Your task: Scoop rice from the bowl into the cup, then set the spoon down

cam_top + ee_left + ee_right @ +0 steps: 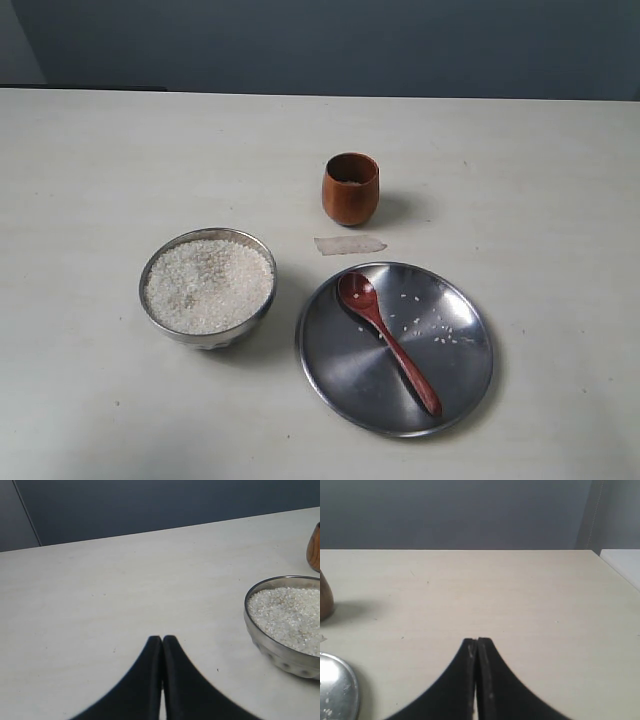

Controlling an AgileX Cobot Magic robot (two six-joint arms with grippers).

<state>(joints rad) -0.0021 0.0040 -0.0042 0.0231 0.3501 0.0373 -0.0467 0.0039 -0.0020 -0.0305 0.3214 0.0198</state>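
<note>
Pale tabletop carried the steel bowl heaped with rice, the wooden cup beyond, the spoon lying on the steel plate; left gripper and right gripper were pinched closed, empty.

the pale table carries the bowl, cup, steel plate and a pale scrap.

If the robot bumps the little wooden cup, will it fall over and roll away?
Probably, if bumped high up: the cup stands upright and narrows toward its base, so it may tip. Its rounded sides suggest it would then roll on the flat table. It looks like wood, so likely light and unlikely to break.
</note>
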